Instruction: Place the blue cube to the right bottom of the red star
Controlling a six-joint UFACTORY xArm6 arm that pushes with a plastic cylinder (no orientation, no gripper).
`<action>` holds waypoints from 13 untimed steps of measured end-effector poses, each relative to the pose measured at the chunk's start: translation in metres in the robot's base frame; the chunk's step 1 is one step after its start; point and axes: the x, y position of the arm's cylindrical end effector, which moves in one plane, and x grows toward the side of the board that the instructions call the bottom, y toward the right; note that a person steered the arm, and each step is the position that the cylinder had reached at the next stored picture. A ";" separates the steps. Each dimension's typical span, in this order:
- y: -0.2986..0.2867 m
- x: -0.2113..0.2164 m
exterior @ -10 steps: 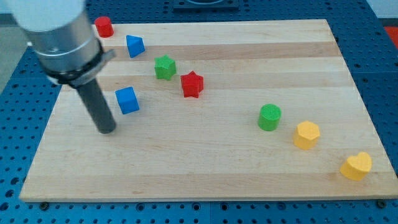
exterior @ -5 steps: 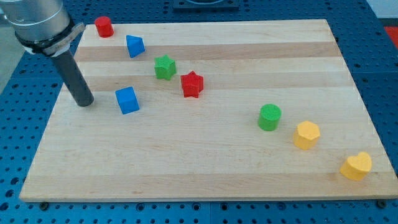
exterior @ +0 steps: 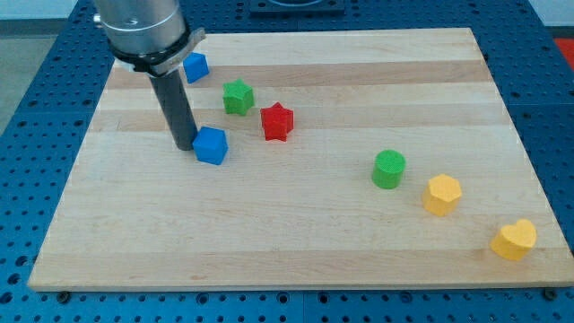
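Note:
The blue cube (exterior: pixel 212 145) sits on the wooden board, left of centre. My tip (exterior: pixel 184 144) rests against the cube's left side. The red star (exterior: pixel 277 122) lies to the cube's right and a little toward the view's top. The cube is to the star's lower left.
A green star (exterior: pixel 238 96) sits up-left of the red star. A second blue block (exterior: pixel 195 66) shows beside the rod near the view's top. A green cylinder (exterior: pixel 388 169), a yellow hexagonal block (exterior: pixel 442 194) and a yellow heart (exterior: pixel 514 240) run toward the lower right.
My tip swung out to the left, then came back right against the blue cube. The cube slid to the right. The arm now hides the red cylinder at top left.

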 end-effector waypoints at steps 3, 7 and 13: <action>0.019 0.007; 0.052 0.036; 0.094 0.053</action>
